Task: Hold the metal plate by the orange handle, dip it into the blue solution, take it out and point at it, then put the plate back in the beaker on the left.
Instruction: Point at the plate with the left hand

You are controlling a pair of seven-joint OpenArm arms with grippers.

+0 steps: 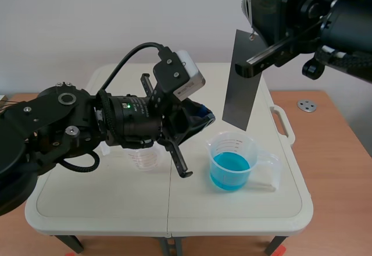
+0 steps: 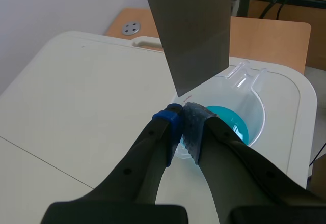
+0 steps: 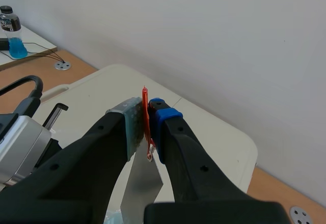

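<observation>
**Left gripper (image 2: 183,119) aimed at the hanging metal plate (image 1: 241,81)**

Low and close across the front, the left arm stretches over the white table (image 1: 104,215), its fingers pressed together on nothing, tips just under the plate's lower corner; I cannot tell whether they touch it. The right gripper (image 3: 147,113), raised high, is clamped on the orange handle (image 3: 146,124), and the grey plate hangs from it, clear of the liquid, above the jug (image 1: 273,166) of blue solution (image 1: 231,167). A clear beaker (image 1: 144,157) stands further left, partly hidden behind the left arm.
</observation>
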